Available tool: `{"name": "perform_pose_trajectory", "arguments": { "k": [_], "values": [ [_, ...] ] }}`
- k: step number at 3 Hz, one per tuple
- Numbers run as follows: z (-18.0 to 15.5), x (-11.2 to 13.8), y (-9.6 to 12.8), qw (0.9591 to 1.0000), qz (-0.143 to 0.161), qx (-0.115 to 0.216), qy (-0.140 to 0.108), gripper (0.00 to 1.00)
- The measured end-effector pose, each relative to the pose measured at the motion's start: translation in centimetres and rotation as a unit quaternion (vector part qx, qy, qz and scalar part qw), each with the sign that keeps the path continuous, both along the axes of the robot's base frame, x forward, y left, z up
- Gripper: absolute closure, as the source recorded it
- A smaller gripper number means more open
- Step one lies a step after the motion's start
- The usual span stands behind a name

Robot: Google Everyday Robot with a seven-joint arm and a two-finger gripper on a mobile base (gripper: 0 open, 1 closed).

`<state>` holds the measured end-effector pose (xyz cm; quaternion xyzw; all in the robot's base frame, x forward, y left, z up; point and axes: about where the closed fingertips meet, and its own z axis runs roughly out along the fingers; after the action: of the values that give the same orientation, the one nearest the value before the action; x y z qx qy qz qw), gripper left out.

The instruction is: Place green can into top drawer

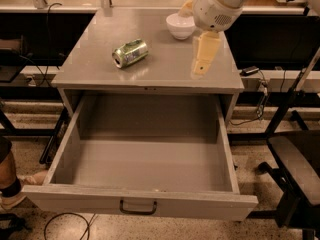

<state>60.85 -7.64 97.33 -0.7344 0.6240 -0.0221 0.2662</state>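
The green can (130, 53) lies on its side on the grey cabinet top (165, 74), left of centre. The top drawer (90, 201) is pulled fully open below it, and its inside is bare. A dark pull handle (137, 207) sits on its front panel. My gripper (198, 73) hangs from the white arm over the right part of the cabinet top, pointing down. It is well to the right of the can and holds nothing.
A white bowl (180, 26) stands at the back right of the cabinet top, just behind my arm. A dark chair (297, 169) stands to the right of the drawer. A person's leg and foot (10, 184) are at the left edge. Cables lie on the floor.
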Motion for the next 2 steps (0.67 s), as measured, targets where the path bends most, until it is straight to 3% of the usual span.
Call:
{"name": "perform_pose_trajectory", "arguments": {
  "k": [1, 2],
  "values": [
    [-0.7, 0.6, 0.4, 1.0000, 0.003, -0.007, -0.003, 0.00],
    [-3.0, 4.5, 1.4, 0.9992, 0.009, -0.030, -0.025, 0.00]
  ]
}}
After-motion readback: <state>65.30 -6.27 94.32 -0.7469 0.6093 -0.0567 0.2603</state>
